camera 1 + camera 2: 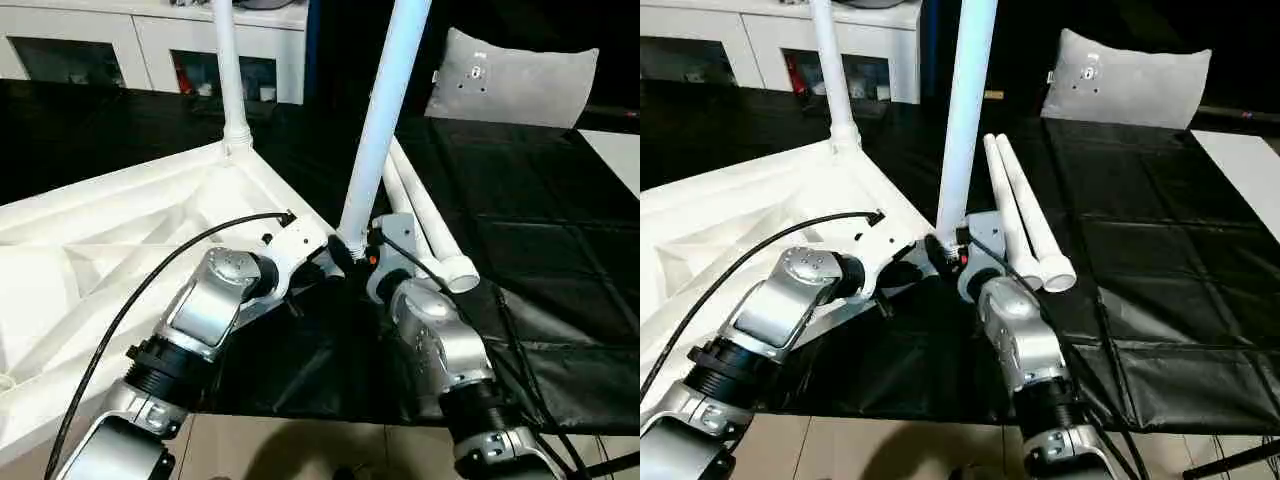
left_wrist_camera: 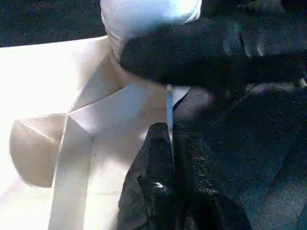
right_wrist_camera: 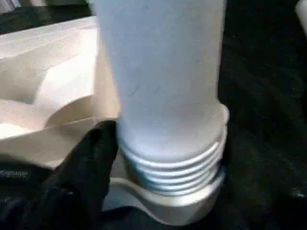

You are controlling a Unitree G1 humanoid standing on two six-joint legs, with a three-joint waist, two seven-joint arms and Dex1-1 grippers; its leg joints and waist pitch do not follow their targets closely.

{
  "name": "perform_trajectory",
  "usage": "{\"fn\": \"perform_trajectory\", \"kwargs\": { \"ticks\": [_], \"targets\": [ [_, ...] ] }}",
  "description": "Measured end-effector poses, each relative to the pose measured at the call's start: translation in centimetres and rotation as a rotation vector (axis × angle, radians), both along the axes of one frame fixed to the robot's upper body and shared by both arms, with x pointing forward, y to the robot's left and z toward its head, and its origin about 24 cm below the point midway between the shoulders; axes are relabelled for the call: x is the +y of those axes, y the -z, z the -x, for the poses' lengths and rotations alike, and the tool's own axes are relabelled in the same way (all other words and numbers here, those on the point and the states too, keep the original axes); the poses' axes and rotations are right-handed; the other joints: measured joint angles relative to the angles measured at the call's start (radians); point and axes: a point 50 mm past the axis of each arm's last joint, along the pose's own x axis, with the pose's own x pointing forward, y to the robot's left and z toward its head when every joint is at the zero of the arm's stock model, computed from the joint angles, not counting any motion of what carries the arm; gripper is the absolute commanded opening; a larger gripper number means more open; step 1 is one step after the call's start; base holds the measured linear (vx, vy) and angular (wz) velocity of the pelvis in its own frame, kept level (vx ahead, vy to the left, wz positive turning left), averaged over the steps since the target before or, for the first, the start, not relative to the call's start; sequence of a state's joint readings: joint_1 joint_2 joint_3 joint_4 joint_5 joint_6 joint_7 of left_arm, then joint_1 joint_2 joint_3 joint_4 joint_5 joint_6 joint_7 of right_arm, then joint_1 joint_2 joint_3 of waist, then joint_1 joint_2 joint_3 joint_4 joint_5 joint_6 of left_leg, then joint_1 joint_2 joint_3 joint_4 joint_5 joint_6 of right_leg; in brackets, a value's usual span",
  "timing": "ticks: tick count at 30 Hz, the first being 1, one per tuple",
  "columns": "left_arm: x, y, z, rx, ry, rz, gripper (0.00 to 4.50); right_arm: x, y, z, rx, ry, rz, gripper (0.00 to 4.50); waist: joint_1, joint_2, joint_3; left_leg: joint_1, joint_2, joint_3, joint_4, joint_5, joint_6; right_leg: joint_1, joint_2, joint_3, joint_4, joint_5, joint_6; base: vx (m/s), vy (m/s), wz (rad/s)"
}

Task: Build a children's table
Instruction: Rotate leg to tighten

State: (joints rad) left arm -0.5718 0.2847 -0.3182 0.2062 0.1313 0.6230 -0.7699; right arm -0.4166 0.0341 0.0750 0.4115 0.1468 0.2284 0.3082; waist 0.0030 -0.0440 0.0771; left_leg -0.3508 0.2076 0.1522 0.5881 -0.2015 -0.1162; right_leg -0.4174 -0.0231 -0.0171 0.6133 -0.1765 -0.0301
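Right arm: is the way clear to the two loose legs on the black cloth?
Probably yes. The two loose legs lie side by side right beside the right end effector, with nothing between them; it is at the upright leg.

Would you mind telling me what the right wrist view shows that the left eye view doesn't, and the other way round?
The right wrist view alone shows the threaded rings at the near leg's foot, exposed above the corner socket.

The left eye view alone shows a second upright leg at the far corner, two spare legs lying on the black cloth, the pillow and the cabinet.

Both show the near leg and the tabletop.
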Motion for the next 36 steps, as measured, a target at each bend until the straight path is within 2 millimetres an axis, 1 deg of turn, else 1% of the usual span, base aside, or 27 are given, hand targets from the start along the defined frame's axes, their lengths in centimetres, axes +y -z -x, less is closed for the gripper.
{"fn": "perform_trajectory", "kwargs": {
  "ticks": [2, 4, 6, 7, 8, 10, 13, 15, 21, 22, 24, 25, 26, 28, 30, 33, 36],
  "targets": [
    [0.3, 0.0, 0.1, -0.007, 0.023, -0.002, 0.00, -0.5, 0.1, 0.3, -0.010, -0.031, 0.013, 4.13, 0.002, 0.001, 0.001, 0.000, 0.000, 0.000, 0.000, 0.000, 0.000, 0.000, 0.000, 0.000, 0.000, 0.000, 0.000, 0.000, 0.000, 0.00],
    [0.9, 0.0, 0.2, -0.021, 0.057, -0.011, 0.00, -1.3, 0.2, 0.9, -0.024, -0.080, 0.033, 4.17, 0.004, 0.001, 0.001, -0.001, 0.000, 0.000, -0.001, 0.000, 0.000, 0.000, 0.000, 0.000, 0.000, 0.000, 0.000, 0.000, 0.000, 0.00],
    [1.3, -0.1, 0.3, -0.029, 0.089, -0.019, 0.00, -1.7, 0.2, 1.3, -0.035, -0.131, 0.048, 4.38, 0.004, 0.002, 0.001, -0.001, 0.000, 0.000, 0.000, 0.000, 0.000, -0.001, 0.000, 0.000, -0.001, 0.000, 0.000, 0.000, 0.000, 0.00],
    [1.8, 0.0, 0.5, -0.027, 0.135, -0.024, 0.00, -2.3, 0.0, 1.7, -0.058, -0.200, 0.062, 4.46, 0.006, 0.002, 0.002, -0.001, 0.000, 0.000, 0.000, 0.000, 0.000, -0.001, 0.000, 0.000, -0.001, 0.000, 0.000, 0.000, 0.000, 0.00],
    [2.2, 0.0, 0.7, -0.020, 0.169, -0.024, 0.00, -2.8, -0.2, 2.1, -0.072, -0.249, 0.076, 4.46, 0.007, 0.003, 0.002, -0.001, 0.000, 0.000, 0.000, 0.000, 0.001, 0.000, 0.000, 0.000, -0.001, 0.000, 0.000, 0.000, 0.000, 0.00],
    [3.0, -0.1, 1.0, -0.018, 0.244, -0.044, 0.00, -3.9, -0.6, 2.6, -0.088, -0.360, 0.101, 4.46, 0.016, 0.003, 0.002, 0.000, 0.001, 0.000, 0.000, 0.000, 0.001, 0.000, 0.000, 0.000, -0.001, 0.000, 0.000, 0.000, 0.000, 0.00],
    [3.9, -0.1, 1.4, 0.000, 0.345, -0.066, 0.00, -4.5, -1.1, 2.9, -0.097, -0.476, 0.117, 4.46, 0.029, 0.004, 0.002, 0.001, 0.001, 0.000, 0.001, 0.000, 0.001, 0.002, -0.001, 0.000, 0.000, 0.000, 0.000, 0.000, 0.000, 0.00],
    [3.9, -0.2, 1.7, 0.017, 0.411, -0.071, 0.00, -4.7, -1.2, 3.0, -0.095, -0.537, 0.136, 4.46, 0.035, 0.004, 0.002, 0.001, 0.001, 0.000, 0.001, 0.000, 0.001, 0.003, -0.002, 0.000, 0.000, 0.000, 0.000, 0.000, 0.000, 0.00],
    [4.4, -0.3, 2.1, 0.049, 0.566, -0.096, 0.00, -5.0, -1.8, 3.3, -0.088, -0.727, 0.198, 4.46, 0.036, 0.003, 0.002, 0.001, 0.001, 0.001, 0.003, -0.001, 0.002, 0.003, -0.003, 0.000, 0.000, 0.000, 0.000, 0.000, 0.000, 0.00],
    [4.5, -0.3, 2.2, 0.052, 0.588, -0.105, 0.00, -5.1, -1.8, 3.4, -0.090, -0.756, 0.200, 4.19, 0.038, 0.003, 0.002, 0.001, 0.001, 0.001, 0.003, -0.001, 0.002, 0.003, -0.002, -0.001, 0.000, 0.000, 0.000, 0.000, 0.000, 0.00],
    [4.6, -0.4, 2.2, 0.052, 0.608, -0.109, 0.00, -5.0, -1.6, 3.5, -0.081, -0.782, 0.195, 4.12, 0.038, 0.003, 0.002, 0.001, 0.001, 0.001, 0.003, -0.001, 0.002, 0.003, -0.003, -0.001, 0.000, 0.000, 0.000, 0.000, 0.000, 0.00],
    [4.5, -0.4, 2.3, 0.053, 0.621, -0.110, 0.00, -5.0, -1.3, 3.6, -0.068, -0.798, 0.192, 3.94, 0.038, 0.003, 0.002, 0.001, 0.001, 0.001, 0.003, -0.001, 0.002, 0.003, -0.003, -0.001, 0.000, 0.000, 0.000, 0.000, 0.000, 0.00],
    [4.5, -0.4, 2.3, 0.053, 0.632, -0.111, 0.00, -4.9, -1.2, 3.7, -0.061, -0.814, 0.189, 3.94, 0.038, 0.003, 0.002, 0.000, 0.001, 0.001, 0.003, -0.001, 0.002, 0.003, -0.003, -0.001, 0.000, 0.000, 0.000, 0.000, 0.000, 0.00],
    [4.5, -0.3, 2.4, 0.057, 0.655, -0.115, 0.00, -4.7, -1.2, 3.9, -0.055, -0.843, 0.184, 3.72, 0.038, 0.002, 0.001, 0.001, 0.001, 0.001, 0.003, -0.001, 0.002, 0.004, -0.003, -0.001, 0.000, 0.000, 0.000, 0.000, 0.000, 0.00],
    [4.6, -0.4, 2.4, 0.062, 0.671, -0.120, 0.00, -4.7, -1.2, 3.9, -0.055, -0.851, 0.183, 3.61, 0.039, 0.002, 0.001, 0.001, 0.001, 0.001, 0.003, 0.000, 0.002, 0.004, -0.003, -0.001, 0.001, 0.000, 0.000, 0.000, 0.000, 0.00],
    [4.6, -0.4, 2.4, 0.060, 0.687, -0.125, 0.00, -4.6, -1.3, 3.8, -0.059, -0.863, 0.182, 3.28, 0.039, 0.002, 0.001, 0.001, 0.001, 0.001, 0.003, 0.000, 0.003, 0.004, -0.003, -0.001, 0.002, 0.000, 0.000, 0.000, 0.000, 0.00],
    [4.6, -0.4, 2.4, 0.060, 0.704, -0.129, 0.00, -4.5, -1.5, 3.7, -0.061, -0.875, 0.182, 3.15, 0.041, 0.002, 0.001, 0.001, 0.001, 0.001, 0.004, 0.000, 0.003, 0.004, -0.003, -0.001, 0.002, 0.000, 0.000, 0.000, 0.000, 0.00]
  ]
}}
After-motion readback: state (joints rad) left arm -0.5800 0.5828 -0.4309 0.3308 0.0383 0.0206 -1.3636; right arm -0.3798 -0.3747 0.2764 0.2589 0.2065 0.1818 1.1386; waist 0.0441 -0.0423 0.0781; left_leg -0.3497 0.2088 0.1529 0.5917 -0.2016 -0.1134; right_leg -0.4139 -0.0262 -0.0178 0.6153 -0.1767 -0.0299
